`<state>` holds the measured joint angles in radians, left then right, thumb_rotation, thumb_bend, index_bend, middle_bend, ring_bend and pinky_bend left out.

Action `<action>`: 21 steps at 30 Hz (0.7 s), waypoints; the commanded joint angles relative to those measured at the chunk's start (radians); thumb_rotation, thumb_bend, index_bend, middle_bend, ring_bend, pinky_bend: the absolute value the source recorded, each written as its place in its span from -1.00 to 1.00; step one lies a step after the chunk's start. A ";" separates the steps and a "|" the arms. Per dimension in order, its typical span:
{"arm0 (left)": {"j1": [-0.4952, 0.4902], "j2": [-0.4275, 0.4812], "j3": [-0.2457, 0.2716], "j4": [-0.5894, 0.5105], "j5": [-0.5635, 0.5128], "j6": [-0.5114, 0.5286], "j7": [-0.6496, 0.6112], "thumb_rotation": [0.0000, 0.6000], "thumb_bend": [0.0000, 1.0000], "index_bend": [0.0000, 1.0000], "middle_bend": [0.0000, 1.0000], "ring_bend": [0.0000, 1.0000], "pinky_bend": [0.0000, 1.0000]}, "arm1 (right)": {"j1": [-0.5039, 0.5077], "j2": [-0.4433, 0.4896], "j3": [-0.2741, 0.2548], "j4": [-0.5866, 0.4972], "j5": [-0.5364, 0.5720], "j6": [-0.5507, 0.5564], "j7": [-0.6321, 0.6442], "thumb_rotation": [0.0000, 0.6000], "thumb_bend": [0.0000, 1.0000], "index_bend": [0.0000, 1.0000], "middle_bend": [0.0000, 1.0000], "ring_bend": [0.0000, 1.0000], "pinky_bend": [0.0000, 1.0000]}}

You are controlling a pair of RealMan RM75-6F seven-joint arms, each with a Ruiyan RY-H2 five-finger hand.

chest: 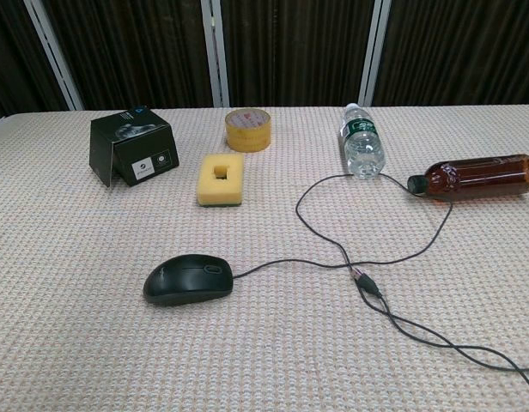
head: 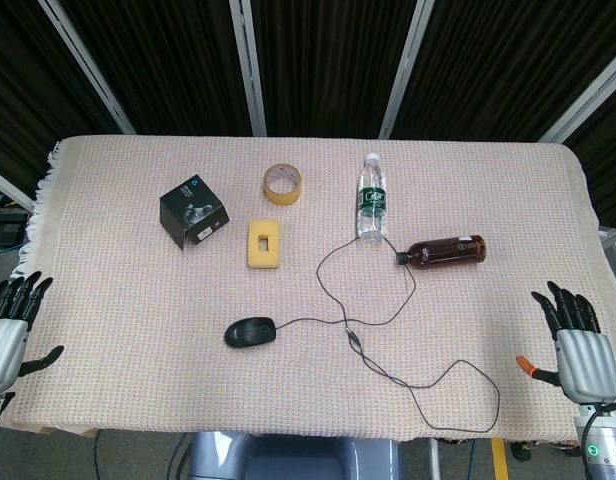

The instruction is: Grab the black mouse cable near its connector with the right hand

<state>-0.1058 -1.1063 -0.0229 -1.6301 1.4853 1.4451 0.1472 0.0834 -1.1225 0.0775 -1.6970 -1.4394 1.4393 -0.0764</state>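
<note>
Left hand: your left hand (head: 6, 325) hangs off the table's left edge, fingers spread, holding nothing.
Surface: a beige woven cloth (head: 108, 260) covers the table, fringed at its left edge.
Box: a black box (head: 193, 211) sits left of the yellow sponge (head: 265, 244), tape roll (head: 283, 183) behind.
Cable: the mouse cable (head: 333, 255) runs from the black mouse (head: 250, 331), loops toward the clear bottle (head: 371, 197) and brown bottle (head: 443, 250); its connector (head: 355, 336) lies on the cloth near centre.
Right hand: your right hand (head: 580, 345) is over the table's front right corner, fingers apart, empty, well apart from the connector.
Room: dark curtains (head: 318, 60) with pale slanted posts behind.
</note>
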 commanded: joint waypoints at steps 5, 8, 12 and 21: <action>-0.003 -0.004 -0.003 -0.003 -0.009 -0.007 0.011 1.00 -0.67 -1.00 -1.00 -1.00 -1.00 | 0.095 -0.026 0.050 -0.069 0.098 -0.149 -0.030 1.00 -0.82 -0.34 -0.93 -1.00 -1.00; -0.005 -0.007 -0.002 -0.005 -0.008 -0.009 0.019 1.00 -0.67 -1.00 -1.00 -1.00 -1.00 | 0.140 -0.059 0.080 -0.104 0.168 -0.212 -0.044 1.00 -0.79 -0.26 -0.90 -1.00 -1.00; -0.006 -0.007 0.000 -0.009 -0.011 -0.016 0.026 1.00 -0.67 -1.00 -1.00 -1.00 -1.00 | 0.198 -0.117 0.108 -0.142 0.242 -0.261 -0.111 1.00 -0.76 -0.16 -0.87 -1.00 -1.00; -0.004 0.000 -0.002 -0.010 -0.022 -0.018 0.007 1.00 -0.67 -1.00 -1.00 -1.00 -1.00 | 0.295 -0.306 0.117 -0.172 0.357 -0.262 -0.316 1.00 -0.72 -0.09 -0.84 -1.00 -1.00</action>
<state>-0.1104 -1.1067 -0.0248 -1.6404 1.4631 1.4264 0.1551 0.3498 -1.3828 0.1922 -1.8620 -1.1165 1.1772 -0.3470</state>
